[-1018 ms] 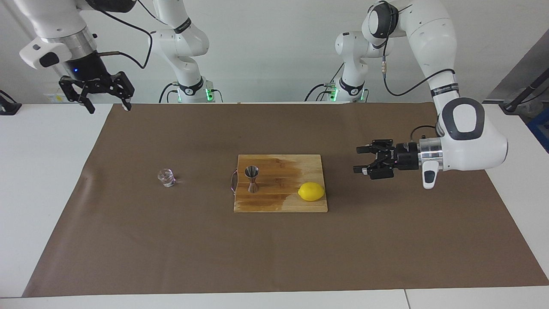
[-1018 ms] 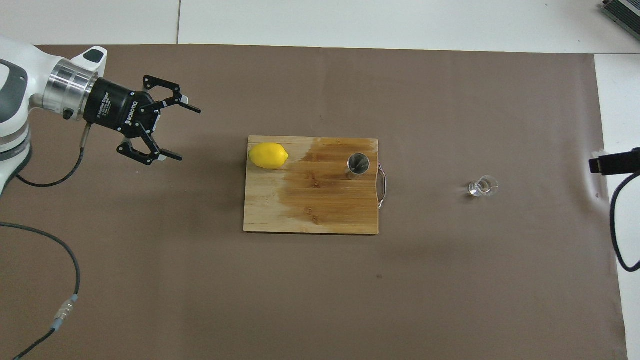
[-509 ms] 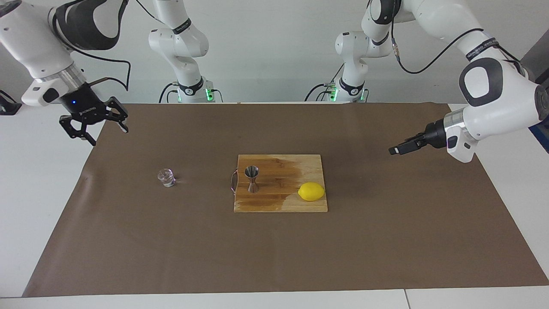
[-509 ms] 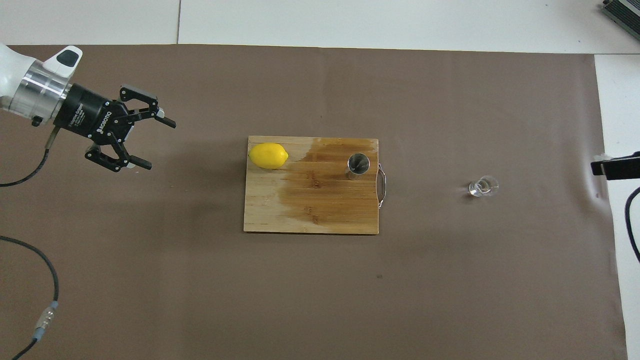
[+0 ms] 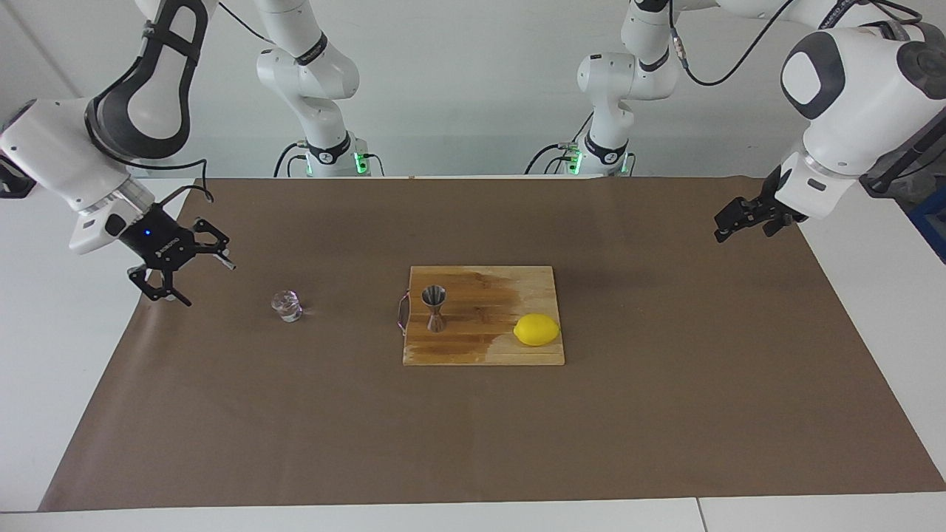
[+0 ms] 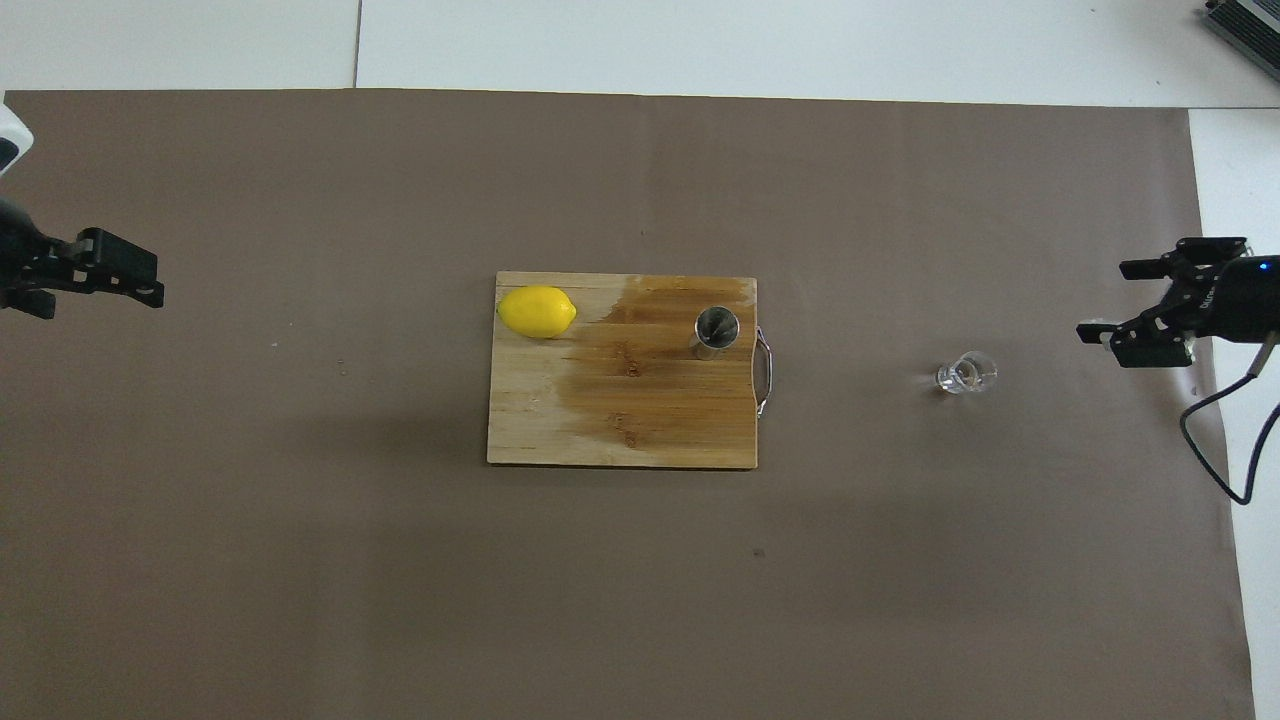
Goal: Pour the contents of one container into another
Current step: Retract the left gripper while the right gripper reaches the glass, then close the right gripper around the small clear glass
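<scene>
A small clear glass cup (image 5: 287, 306) (image 6: 966, 374) stands on the brown mat toward the right arm's end of the table. The steel hourglass jigger (image 5: 434, 307) (image 6: 716, 332) stands upright on the wooden board, at the edge nearest the cup. My right gripper (image 5: 207, 283) (image 6: 1105, 298) hangs open well above the table, still short of the cup and not touching it. My left gripper (image 5: 718, 227) (image 6: 150, 281) is raised over the mat's edge at the left arm's end, open and holding nothing.
The wooden cutting board (image 5: 480, 347) (image 6: 620, 420) lies mid-table with a dark wet patch and a metal handle facing the cup. A yellow lemon (image 5: 536, 329) (image 6: 537, 311) sits on its corner toward the left arm's end. A brown mat (image 5: 473, 443) covers the table.
The right gripper has come down and swung in toward the glass cup. The left gripper has pulled away from the board toward its own end of the table and risen.
</scene>
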Controlling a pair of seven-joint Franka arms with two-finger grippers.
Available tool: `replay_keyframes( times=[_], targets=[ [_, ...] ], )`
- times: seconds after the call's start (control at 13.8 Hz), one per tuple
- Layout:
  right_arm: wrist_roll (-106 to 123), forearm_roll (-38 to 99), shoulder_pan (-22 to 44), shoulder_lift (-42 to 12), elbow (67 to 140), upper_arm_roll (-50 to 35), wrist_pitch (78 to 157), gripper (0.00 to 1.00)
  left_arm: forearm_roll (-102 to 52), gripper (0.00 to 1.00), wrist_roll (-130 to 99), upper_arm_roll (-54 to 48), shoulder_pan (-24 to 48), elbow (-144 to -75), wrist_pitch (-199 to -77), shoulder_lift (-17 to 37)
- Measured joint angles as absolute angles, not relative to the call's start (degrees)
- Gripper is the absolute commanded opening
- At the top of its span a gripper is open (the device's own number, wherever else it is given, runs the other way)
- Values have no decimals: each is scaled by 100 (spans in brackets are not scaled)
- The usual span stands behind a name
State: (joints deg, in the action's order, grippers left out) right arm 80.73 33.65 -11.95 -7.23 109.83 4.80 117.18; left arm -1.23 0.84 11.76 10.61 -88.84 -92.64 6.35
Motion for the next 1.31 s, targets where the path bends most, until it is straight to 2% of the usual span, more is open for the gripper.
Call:
replay_keyframes(
  times=[0.15, 0.29, 0.58, 0.95, 1.31],
  targets=[
    [8988, 3865, -1276, -937, 11031, 480, 11702, 100, -57, 100, 230, 1174, 1104, -9583, -9726, 200],
    [9718, 4256, -1404, -1150, 11135, 481, 11584, 100, -47, 100, 274, 1176, 1104, -9927, -9913, -3],
    [10670, 5132, -1476, -1397, 11567, 472, 11228, 100, -43, 100, 354, 1146, 1144, -9946, -10442, -36],
    [11528, 5172, -1560, -1746, 11749, 475, 10863, 100, -39, 100, 355, 1127, 1336, -9926, -10614, -94],
    [12276, 5217, -1610, -2058, 11770, 477, 10830, 100, -36, 100, 364, 1102, 1306, -9929, -10609, -104]
  ],
)
